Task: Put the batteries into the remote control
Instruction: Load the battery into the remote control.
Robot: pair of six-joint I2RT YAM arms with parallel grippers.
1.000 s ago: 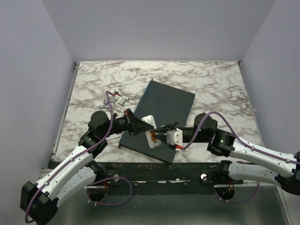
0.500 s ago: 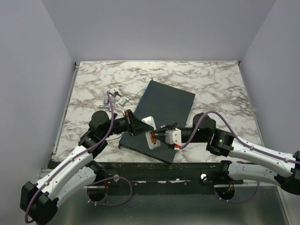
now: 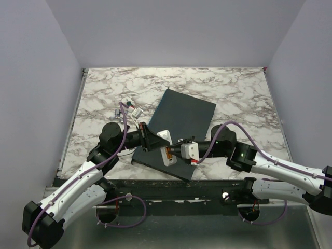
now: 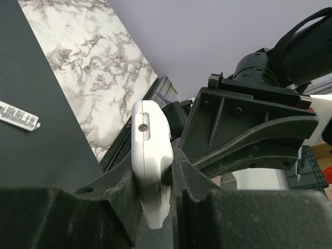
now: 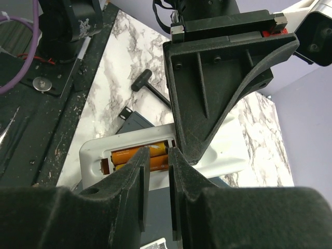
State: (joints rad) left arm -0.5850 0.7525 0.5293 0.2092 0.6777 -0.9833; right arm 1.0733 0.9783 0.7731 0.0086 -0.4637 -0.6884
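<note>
High over the marble table [image 3: 233,88], inward-reaching left tool [image 4: 153,175] clamps remote control [image 4: 150,140]; right tool [image 5: 158,154] slightly parted.

Robot lab cell, not a home or shop. Evidence: plain lilac walls [image 3: 176,31] box the marble-print table [image 3: 233,88] on three sides. The white-and-black left arm [image 3: 78,187] and right arm [image 3: 280,171] are bolted to a scuffed black frame [image 3: 207,185] at the near edge, with purple cables [image 5: 35,13] run loose along the joints. A T-handle hex key [image 5: 141,80] lies on the tabletop just beyond the right gripper [image 5: 158,154]. Past the left gripper [image 4: 152,171], off the table, sits a slatted plastic crate [image 4: 314,168].
</note>
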